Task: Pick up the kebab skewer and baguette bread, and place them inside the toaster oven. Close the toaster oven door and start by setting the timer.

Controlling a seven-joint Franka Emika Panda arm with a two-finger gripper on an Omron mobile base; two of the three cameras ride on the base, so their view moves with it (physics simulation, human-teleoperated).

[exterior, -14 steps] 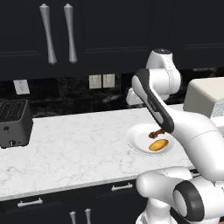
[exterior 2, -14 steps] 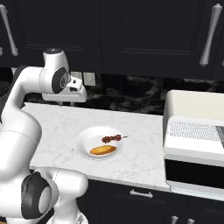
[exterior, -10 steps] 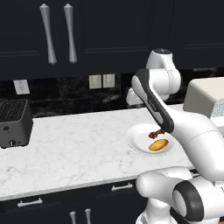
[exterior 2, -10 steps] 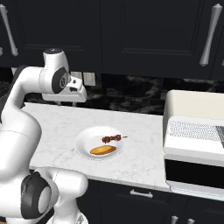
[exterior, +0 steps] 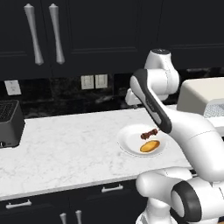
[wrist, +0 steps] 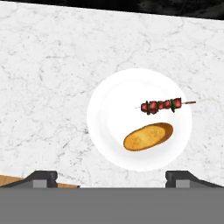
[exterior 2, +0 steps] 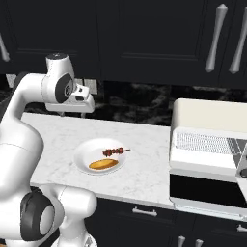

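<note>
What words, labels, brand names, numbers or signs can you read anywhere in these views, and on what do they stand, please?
None: nothing in these views carries readable text.
The toaster oven shows no brand or dial markings that can be made out.
The black toaster, the wall plates and the white plate look blank.

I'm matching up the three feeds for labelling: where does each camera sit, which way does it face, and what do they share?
Left base view: behind the arm to its left, looking forward and down over the counter; the arm rises at lower right, partly covering the plate.
Right base view: behind the arm to its right, facing the same counter; the arm rises at lower left, toaster oven at right.
Hand view: on the hand, looking down at the plate; fingertips at the bottom, gripper open.
Shared: plate, skewer and baguette in all three.
</note>
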